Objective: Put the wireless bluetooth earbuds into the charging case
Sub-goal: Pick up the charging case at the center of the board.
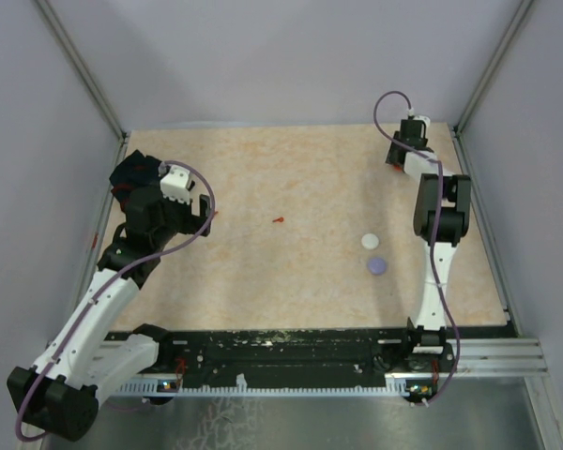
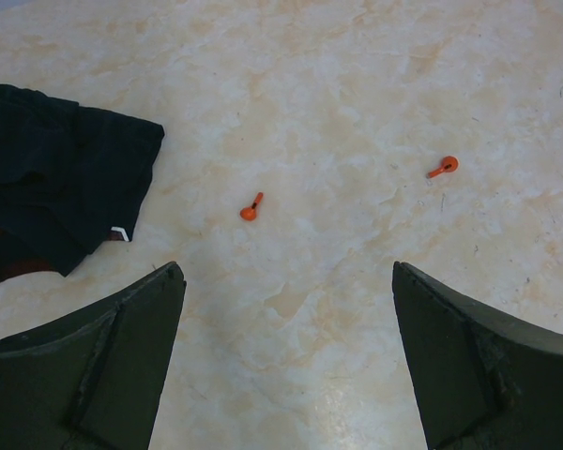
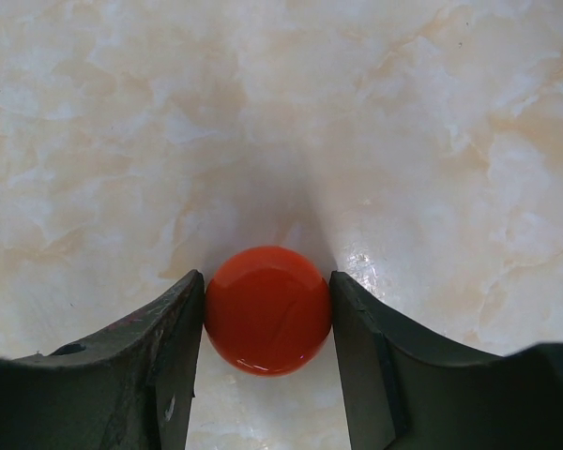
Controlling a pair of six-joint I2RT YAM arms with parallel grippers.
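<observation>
Two tiny red stemmed earbuds lie on the marbled tabletop ahead of my left gripper, which hangs wide open and empty above the table. One red earbud shows mid-table in the top view. At the far right of the table, my right gripper has both fingers pressed against the sides of a glossy red round charging case that rests on the table. In the top view this case is mostly hidden under the right wrist.
A crumpled black cloth lies left of the left gripper, by the table's left edge. A white round disc and a pale purple round disc sit near the right arm. Grey walls enclose the table.
</observation>
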